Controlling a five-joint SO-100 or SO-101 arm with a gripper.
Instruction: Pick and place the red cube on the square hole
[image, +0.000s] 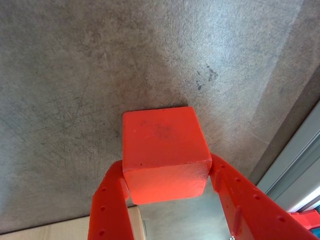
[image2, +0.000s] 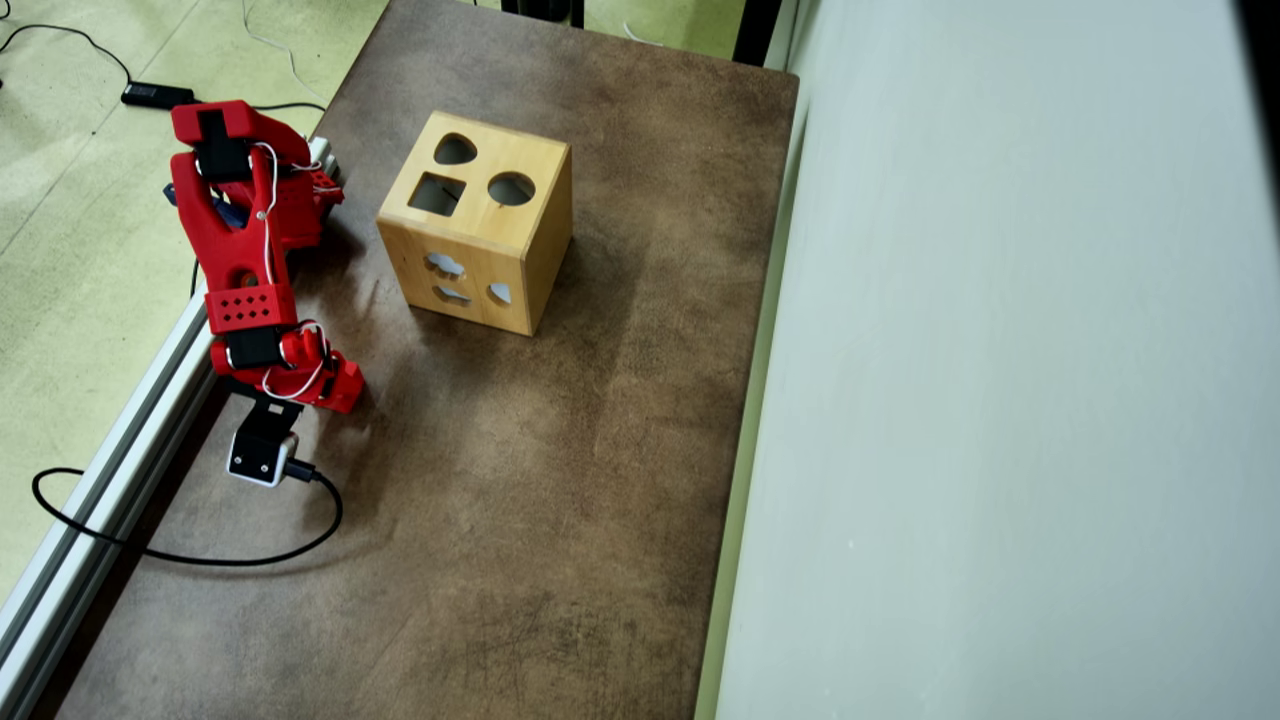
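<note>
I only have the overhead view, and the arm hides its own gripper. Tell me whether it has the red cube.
Observer: Yes. In the wrist view the gripper is shut on the red cube, one finger on each side.
Operator: Report whether the cube is off the table.
Observer: I cannot tell; the wrist view shows the grey table behind the cube, but not any gap.
Operator: Say if the wooden box shows in the wrist view.
Observer: It does, at the bottom left edge. Only the overhead view shows the whole wooden box, with the square hole on its top face, apart from the arm.
</note>
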